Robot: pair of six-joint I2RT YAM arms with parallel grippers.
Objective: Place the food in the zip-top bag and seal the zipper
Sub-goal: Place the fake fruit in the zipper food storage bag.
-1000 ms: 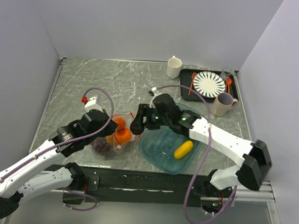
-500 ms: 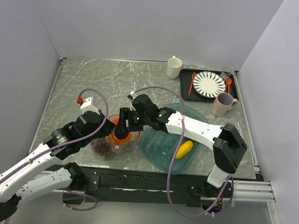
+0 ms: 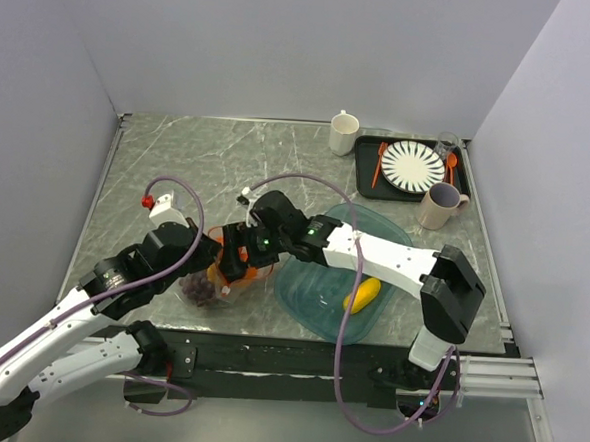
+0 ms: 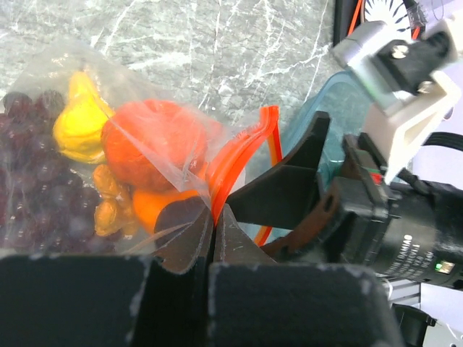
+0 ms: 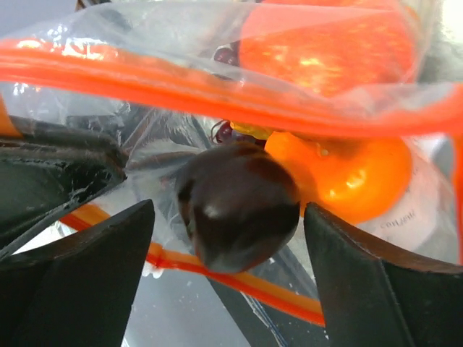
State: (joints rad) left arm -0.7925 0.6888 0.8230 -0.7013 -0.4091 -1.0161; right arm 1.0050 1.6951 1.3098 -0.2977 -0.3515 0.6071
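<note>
The left gripper [image 4: 213,228] is pressed narrow, pinching the zipper [image 4: 233,155] between its fingers. The bag [image 4: 51,61] lies on the marble table [image 3: 178,164] near the front edge, its mouth facing right and held apart. Through the clear plastic, the grapes [image 4: 29,173] fill the left end. A yellow fruit [image 4: 76,126] sits just beside them, touching an orange [image 4: 145,148]. A second orange [image 5: 354,177] lies nearer the mouth.

The plum [image 5: 235,206] rests just inside the mouth, between the upper and lower runs of the zipper. The right gripper [image 5: 228,217] is at the mouth with its jaws wide. The plum lies in the gap, and neither finger touches it.

Right of the bag is a teal tray [image 3: 311,292], and a yellow piece [image 3: 363,294] lies in it. Farther right and back, a mug [image 3: 439,205] stands near a striped plate [image 3: 412,166].
</note>
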